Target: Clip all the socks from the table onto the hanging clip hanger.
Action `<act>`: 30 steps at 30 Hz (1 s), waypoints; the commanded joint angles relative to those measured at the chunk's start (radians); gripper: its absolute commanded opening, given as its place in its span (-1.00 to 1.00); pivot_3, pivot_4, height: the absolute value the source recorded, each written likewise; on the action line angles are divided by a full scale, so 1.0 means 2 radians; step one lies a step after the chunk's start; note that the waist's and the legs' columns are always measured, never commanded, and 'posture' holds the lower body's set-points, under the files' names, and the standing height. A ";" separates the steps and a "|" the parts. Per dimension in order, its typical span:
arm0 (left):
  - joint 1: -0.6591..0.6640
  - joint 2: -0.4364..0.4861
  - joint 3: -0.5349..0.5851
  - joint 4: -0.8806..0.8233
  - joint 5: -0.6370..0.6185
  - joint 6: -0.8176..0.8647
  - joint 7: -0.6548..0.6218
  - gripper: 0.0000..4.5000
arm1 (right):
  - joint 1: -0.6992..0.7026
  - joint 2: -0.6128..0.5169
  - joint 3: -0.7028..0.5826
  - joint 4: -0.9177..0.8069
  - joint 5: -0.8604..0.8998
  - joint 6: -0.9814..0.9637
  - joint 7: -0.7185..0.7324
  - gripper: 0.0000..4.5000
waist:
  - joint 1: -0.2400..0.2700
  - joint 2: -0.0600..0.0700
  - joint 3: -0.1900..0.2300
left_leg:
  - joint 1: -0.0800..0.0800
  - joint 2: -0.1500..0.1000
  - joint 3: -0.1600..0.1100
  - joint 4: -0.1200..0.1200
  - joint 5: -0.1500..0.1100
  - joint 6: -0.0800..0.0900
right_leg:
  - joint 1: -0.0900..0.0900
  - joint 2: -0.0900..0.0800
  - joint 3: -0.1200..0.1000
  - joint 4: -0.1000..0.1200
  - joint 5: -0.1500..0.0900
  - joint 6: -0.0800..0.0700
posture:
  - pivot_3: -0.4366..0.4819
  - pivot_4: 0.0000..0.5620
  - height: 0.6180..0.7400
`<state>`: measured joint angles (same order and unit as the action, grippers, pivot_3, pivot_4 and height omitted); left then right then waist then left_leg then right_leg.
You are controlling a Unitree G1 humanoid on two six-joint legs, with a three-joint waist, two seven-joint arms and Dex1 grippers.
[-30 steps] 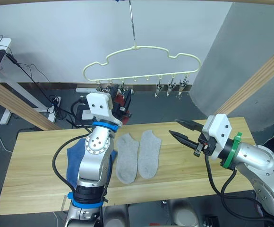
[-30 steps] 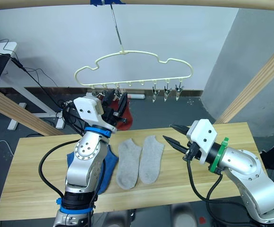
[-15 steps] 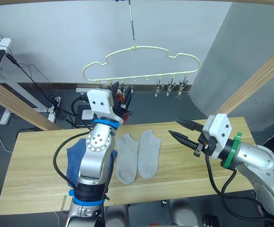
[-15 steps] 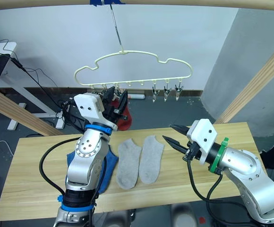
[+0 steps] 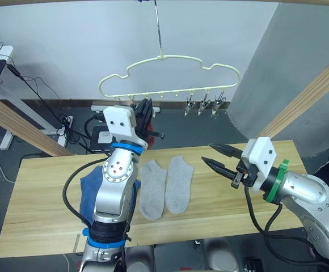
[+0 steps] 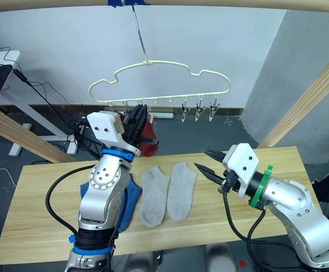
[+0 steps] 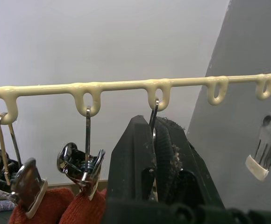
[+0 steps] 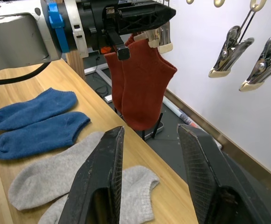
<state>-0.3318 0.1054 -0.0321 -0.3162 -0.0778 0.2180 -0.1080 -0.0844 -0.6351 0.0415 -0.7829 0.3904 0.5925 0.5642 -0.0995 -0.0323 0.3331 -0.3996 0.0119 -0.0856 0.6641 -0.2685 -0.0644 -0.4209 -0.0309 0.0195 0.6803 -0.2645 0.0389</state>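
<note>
Behind our table (image 5: 39, 215) a pale wall backs the clip hanger (image 5: 170, 76), which hangs from a thin hook. By our reckoning two of six socks are done: both red socks (image 8: 142, 86) hang clipped at the hanger's left end. Four remain flat on the table: two blue socks (image 8: 37, 123) at left, two grey socks (image 5: 164, 187) beside them. Our left gripper (image 7: 155, 154) is raised under the hanger, fingers pressed together around the third clip; whether any sock is in it, we cannot tell. Our right gripper (image 5: 216, 158) hovers partly open and empty, right of the grey pair.
</note>
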 commanded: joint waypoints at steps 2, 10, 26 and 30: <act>-0.005 0.026 0.014 -0.036 -0.021 0.011 -0.032 -1.00 | 0.038 0.023 0.081 0.001 -0.073 0.047 -0.077 0.37 | 0.000 0.000 0.000 | 0.000 0.000 0.000 0.000 0.000 0.000 | 0.000 0.000 0.000 0.000 0.000 0.000 | -0.53 0.15 1.00; -0.013 0.061 0.036 -0.053 -0.051 0.050 -0.063 -1.00 | 0.008 0.137 0.248 0.124 -0.213 0.055 -0.188 0.99 | -0.003 0.000 0.000 | 0.001 0.000 0.000 0.000 0.000 0.000 | 0.000 0.000 0.000 0.000 0.000 0.000 | -0.47 0.21 1.00; -0.013 0.080 0.047 -0.062 -0.063 0.072 -0.077 -1.00 | 0.007 0.327 0.233 0.261 -0.228 0.092 -0.259 0.99 | 0.005 0.000 0.000 | 0.000 0.001 0.000 -0.001 0.000 0.000 | -0.001 0.000 0.000 0.000 0.000 0.000 | -0.40 0.19 1.00; -0.012 0.082 0.048 -0.057 -0.064 0.067 -0.077 -1.00 | 0.005 0.349 0.239 0.289 -0.237 0.087 -0.274 0.99 | 0.005 0.000 0.000 | 0.000 0.001 0.000 -0.001 0.000 0.000 | -0.001 0.000 0.000 0.000 0.000 0.000 | -0.40 0.17 1.00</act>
<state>-0.3527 0.2629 0.0505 -0.3947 -0.1989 0.3684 -0.2561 -0.0832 0.0168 0.5025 -0.2105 -0.0718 0.7792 0.0339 -0.0893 -0.0323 0.3331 -0.3994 0.0132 -0.0861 0.6626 -0.2684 -0.0647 -0.4223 -0.0303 0.0195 0.6800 -0.2644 0.0386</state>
